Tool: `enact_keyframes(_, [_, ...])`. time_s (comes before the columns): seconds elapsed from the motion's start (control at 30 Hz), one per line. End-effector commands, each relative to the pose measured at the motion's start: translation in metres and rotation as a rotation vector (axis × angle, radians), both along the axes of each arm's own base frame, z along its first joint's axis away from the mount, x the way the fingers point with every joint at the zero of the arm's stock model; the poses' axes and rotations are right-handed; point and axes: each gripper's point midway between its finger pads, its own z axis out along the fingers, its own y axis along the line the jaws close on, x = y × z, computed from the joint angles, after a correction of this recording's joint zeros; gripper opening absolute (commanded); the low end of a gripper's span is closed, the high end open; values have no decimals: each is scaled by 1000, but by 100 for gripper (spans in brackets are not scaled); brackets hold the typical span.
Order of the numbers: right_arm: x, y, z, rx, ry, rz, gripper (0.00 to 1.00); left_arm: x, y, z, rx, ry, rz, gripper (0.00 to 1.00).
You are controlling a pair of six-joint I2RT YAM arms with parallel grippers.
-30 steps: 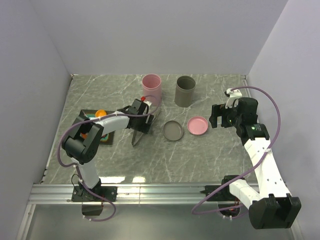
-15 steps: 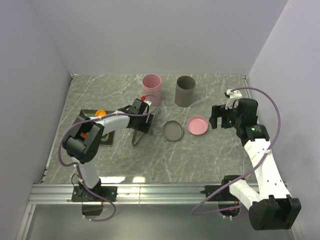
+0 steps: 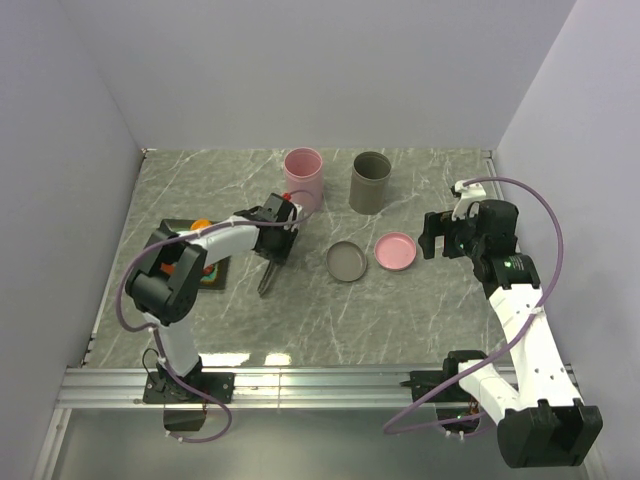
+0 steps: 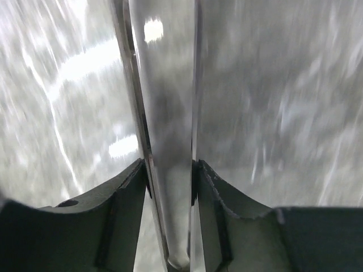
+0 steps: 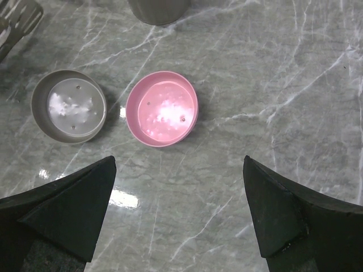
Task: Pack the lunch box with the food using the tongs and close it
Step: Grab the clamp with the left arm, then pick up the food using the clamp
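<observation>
Two cups (image 3: 303,175), two lids (image 3: 347,261), one tongs (image 3: 268,278)

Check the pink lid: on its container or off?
Off. The pink lid lies rim up on the table, apart from the pink container.

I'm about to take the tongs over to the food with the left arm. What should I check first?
1. Left gripper holds the tongs: ok, fingers press both arms.
2. Tong tips empty: ok.
3. Right gripper open, touching nothing: ok.
4. Pink cup and grey cup upright, uncovered: ok.
5. Pink lid and grey lid lie apart: ok.
6. Food on tray reachable: cannot tell, arm hides most; one orange piece shows.
</observation>
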Motion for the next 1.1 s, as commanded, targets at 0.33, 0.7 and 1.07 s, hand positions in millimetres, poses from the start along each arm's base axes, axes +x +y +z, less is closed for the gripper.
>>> enact_keyframes(0.33, [-1, 12, 19, 49, -65, 51, 100, -70, 5, 108, -93, 28, -331, 46])
enact_keyframes(0.7, [-3, 22, 26, 79, -78, 110, 100, -97, -17, 180, -300, -8, -526, 53])
enact_keyframes(1.07, [-3, 26, 28, 87, -78, 130, 100, -73, 47, 207, -351, -55, -360, 54])
